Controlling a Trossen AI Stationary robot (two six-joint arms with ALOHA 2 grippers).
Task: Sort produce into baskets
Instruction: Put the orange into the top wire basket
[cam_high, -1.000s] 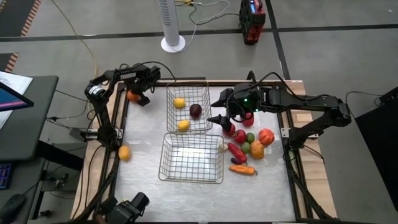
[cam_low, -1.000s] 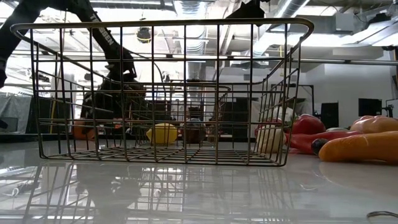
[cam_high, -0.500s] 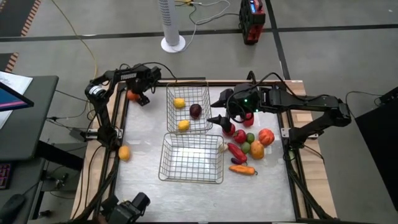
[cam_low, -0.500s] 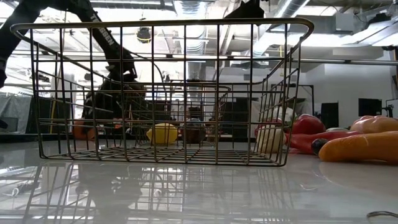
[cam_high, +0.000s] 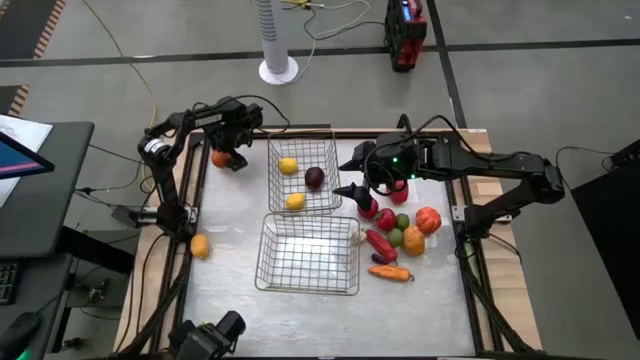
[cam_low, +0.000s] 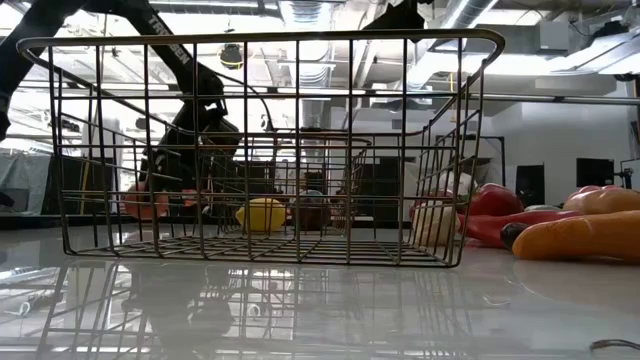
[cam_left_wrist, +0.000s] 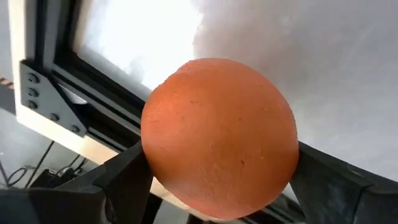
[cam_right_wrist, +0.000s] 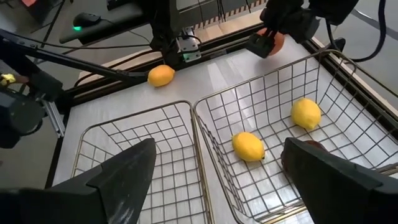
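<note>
My left gripper (cam_high: 226, 157) is at the table's far left corner, shut on a round orange fruit (cam_high: 220, 158), which fills the left wrist view (cam_left_wrist: 219, 163) and shows in the low view (cam_low: 145, 200). My right gripper (cam_high: 345, 177) hangs open and empty over the right rim of the far wire basket (cam_high: 303, 150). That basket holds two yellow pieces (cam_right_wrist: 249, 147) and a dark purple one (cam_high: 314, 178). The near basket (cam_high: 308, 283) stands in front of it. More produce (cam_high: 400, 235) lies in a heap to the right. My left gripper pinches the orange fruit by its two opposite sides (cam_left_wrist: 152, 168) between its two fingers (cam_left_wrist: 124, 183). The fingers come from above, slanting down. Whether the fruit's underside is clear of the table, I cannot tell.
A yellow-orange piece (cam_high: 200, 246) lies alone near the table's left edge. An orange carrot (cam_high: 390, 273) and a red chili (cam_high: 381, 243) lie at the near end of the heap. The table's raised frame (cam_left_wrist: 56, 106) runs close behind the held fruit.
My left gripper has risen a little and shifted toward the far basket, and has closed on the orange fruit. My right arm has kept still.
</note>
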